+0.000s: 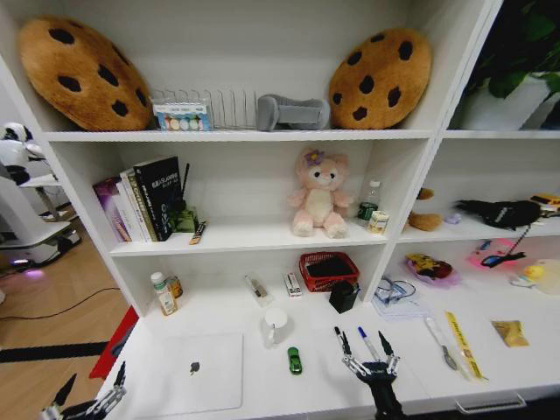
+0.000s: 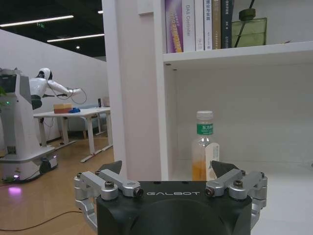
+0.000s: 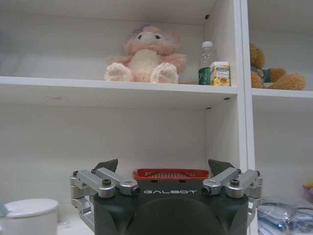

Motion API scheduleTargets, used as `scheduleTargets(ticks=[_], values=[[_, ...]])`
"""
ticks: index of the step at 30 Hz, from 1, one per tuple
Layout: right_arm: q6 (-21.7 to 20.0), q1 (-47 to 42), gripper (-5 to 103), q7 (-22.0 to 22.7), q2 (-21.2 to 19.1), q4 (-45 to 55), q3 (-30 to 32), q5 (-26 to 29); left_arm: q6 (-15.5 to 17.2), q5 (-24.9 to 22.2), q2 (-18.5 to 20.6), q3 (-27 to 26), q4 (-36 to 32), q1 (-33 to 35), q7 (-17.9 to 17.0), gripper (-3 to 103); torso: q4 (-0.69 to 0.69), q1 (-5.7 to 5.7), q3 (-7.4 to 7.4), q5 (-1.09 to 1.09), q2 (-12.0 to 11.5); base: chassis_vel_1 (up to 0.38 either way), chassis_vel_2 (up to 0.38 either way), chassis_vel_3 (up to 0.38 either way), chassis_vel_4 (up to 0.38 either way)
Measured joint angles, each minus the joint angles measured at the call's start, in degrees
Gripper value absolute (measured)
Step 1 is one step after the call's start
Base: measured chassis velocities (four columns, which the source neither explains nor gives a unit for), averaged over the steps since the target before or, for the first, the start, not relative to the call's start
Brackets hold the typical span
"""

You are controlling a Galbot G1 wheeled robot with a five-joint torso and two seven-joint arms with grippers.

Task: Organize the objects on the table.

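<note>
Right end effector (image 1: 368, 352), jaws spread wide and empty, hovers just in front of the two pens (image 1: 354, 338) lying right of the toy car (image 1: 295, 360) on the worktop (image 1: 262, 385), so it should prob. drop straight down, centred over one pen, w/o nudging the other; left end effector (image 1: 87, 398) waits wide open off the laptop's (image 1: 194, 372) left.

Head camera looks down on the desk (image 1: 262, 367); wrist cameras face the shelves level.

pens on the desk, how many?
2. Black-capped pen and blue-capped pen lie side by side on the white desk, just beyond the open right gripper, right of the green toy car. Others may be hidden.
</note>
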Motion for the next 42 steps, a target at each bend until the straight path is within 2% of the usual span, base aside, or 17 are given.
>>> scheduleTargets(ticks=[6, 9, 12, 16, 23, 30, 42], values=[[0.36, 0.19, 100, -0.07, 0.27, -0.95, -0.81, -0.38, 0.00, 0.00, 0.00, -0.02, 0.00, 0.00, -0.01, 100, 0.01, 0.01, -0.01, 0.00, 0.00, 0.230, 0.205, -0.205, -0.192], [0.24, 0.33, 100, -0.21, 0.28, -1.83, -1.23, -0.75, 0.00, 0.00, 0.02, -0.02, 0.01, 0.00, -0.04, 100, -0.02, 0.00, -0.02, -0.07, 0.01, 0.164, 0.195, -0.160, -0.178], [-0.91, 0.65, 100, -0.17, 0.11, -2.81, -1.92, -0.95, 0.00, 0.00, 0.03, -0.03, 0.01, 0.00, -0.05, 100, -0.01, 0.00, -0.01, 0.00, 0.01, 0.113, 0.023, -0.061, -0.099], [-5.12, 1.97, 100, 1.07, -0.72, -4.90, -3.32, -0.20, 0.00, 0.00, 0.01, -0.01, 0.01, 0.00, -0.04, 100, 0.00, 0.00, 0.00, 0.02, 0.00, 0.027, 0.010, -0.001, -0.020], [-8.92, 4.45, 100, 1.75, -1.64, -7.91, -5.54, 1.63, 0.00, 0.00, 0.00, 0.00, 0.01, 0.00, 0.00, 100, 0.00, 0.00, 0.00, 0.01, 0.00, -0.036, -0.021, 0.024, 0.020], [-8.99, 5.70, 100, -0.24, -2.32, -9.27, -8.22, 1.72, 0.00, 0.00, 0.00, 0.00, 0.01, 0.00, 0.00, 100, 0.00, 0.00, 0.00, -0.02, 0.00, 0.000, 0.000, 0.000, 0.000], [-10.47, 7.15, 100, 0.90, -1.62, -12.23, -11.00, 1.86, 0.00, 0.00, 0.00, 0.00, 0.01, 0.00, 0.00, 100, 0.00, 0.00, 0.00, 0.00, 0.00, 0.000, 0.000, 0.000, 0.000]])
